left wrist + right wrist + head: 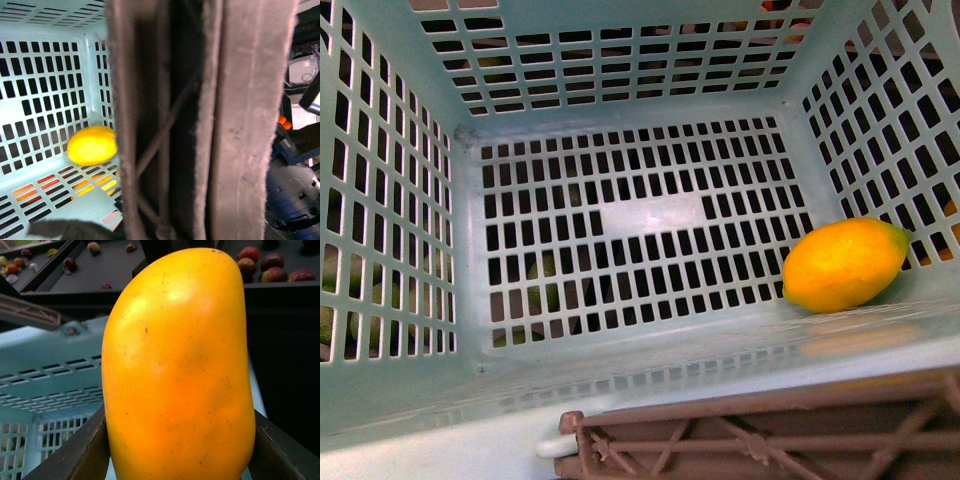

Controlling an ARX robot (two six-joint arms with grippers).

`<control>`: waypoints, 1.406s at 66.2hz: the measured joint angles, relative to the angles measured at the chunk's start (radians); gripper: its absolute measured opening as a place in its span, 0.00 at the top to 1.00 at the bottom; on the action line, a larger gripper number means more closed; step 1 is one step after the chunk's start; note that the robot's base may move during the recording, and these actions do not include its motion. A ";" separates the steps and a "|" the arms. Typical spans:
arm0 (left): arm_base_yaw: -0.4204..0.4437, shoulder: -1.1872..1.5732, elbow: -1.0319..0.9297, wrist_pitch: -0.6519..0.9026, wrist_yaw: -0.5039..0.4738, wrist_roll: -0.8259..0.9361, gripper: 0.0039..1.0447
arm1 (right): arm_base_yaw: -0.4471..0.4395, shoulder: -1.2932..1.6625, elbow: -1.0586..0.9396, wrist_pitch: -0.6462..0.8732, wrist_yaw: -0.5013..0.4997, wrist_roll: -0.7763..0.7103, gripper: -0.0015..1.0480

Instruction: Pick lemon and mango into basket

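The right tool is closed on the mango: its two dark fingers press the fruit's lower flanks from either side, and the smooth orange-yellow fruit stands upright between them, rounded end uppermost. Beyond and below this tool lies the basket, its pale teal rim and slotted wall showing just past the mango, with one end of the brown handle lying along the rim. Further beyond the tool stand dark trays holding scattered red and dark fruits. The mango is outside the part of the basket seen in the front view. There the lemon lies on its side on the slotted floor, in the near right corner, touching or almost touching the right wall, its greenish tip pointing towards that wall. The folded handle lies along the near rim, with a white zip tie at its end. From the left wrist, the handle fills most of the view, very close, and the lemon lies past it on the basket floor beside a wall. Of the left tool only a dark blurred shape at the picture's edge may show, and I cannot tell how its jaws stand.
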 joint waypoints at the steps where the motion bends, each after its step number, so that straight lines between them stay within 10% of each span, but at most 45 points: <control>1: 0.000 0.000 0.000 0.000 0.000 0.000 0.86 | 0.006 0.007 0.000 0.002 0.006 0.005 0.41; 11: 0.000 0.000 0.000 0.000 0.000 -0.001 0.86 | 0.028 0.036 0.000 0.006 0.030 0.023 0.41; 29: 0.000 0.000 0.000 0.000 0.003 0.000 0.86 | 0.039 0.013 0.000 0.005 0.105 0.044 0.07; 46: 0.000 0.006 0.000 0.000 -0.005 -0.007 0.87 | -0.056 -0.183 -0.046 -0.029 0.306 0.002 0.08; 58: 0.000 0.006 0.000 0.000 0.001 -0.008 0.87 | -0.103 -0.261 -0.240 0.278 0.173 -0.182 0.35; 81: 0.000 0.005 0.000 0.000 0.003 -0.007 0.87 | -0.187 -0.448 -0.508 0.347 0.101 -0.243 0.97; 93: 0.000 0.005 0.000 0.000 0.003 -0.008 0.87 | -0.259 -0.529 -0.576 0.338 0.013 -0.248 0.98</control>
